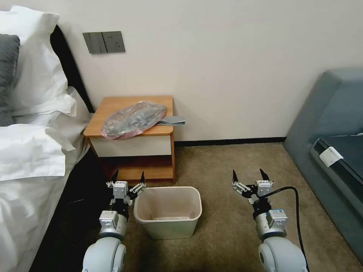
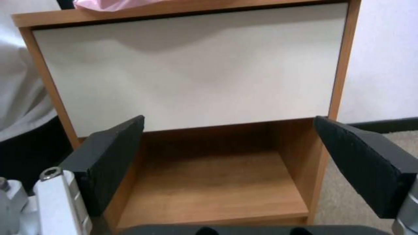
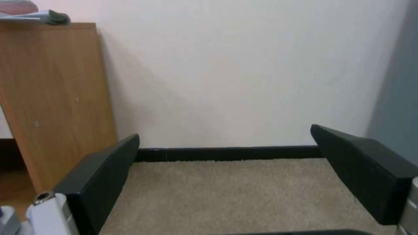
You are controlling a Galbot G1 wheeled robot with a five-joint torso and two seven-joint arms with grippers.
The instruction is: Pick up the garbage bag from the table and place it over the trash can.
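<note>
While both arms idle: I see the garbage bag on the counter
Left gripper: jaws released, beside trash can
Right gripper: jaws released, above carpet

A plain off-white wall closes the back of the room, and a dark baseboard runs along its foot. A grey switch-and-socket panel is mounted on the wall near the bed. The floor is covered in short beige carpet. On the left stands a bed with white sheets, a white pillow and a grey pillow, propped against a black headboard. On the right sits a blue-grey sofa, with a white tag on its front edge. The light is soft and even, and the shadows are faint.
</note>
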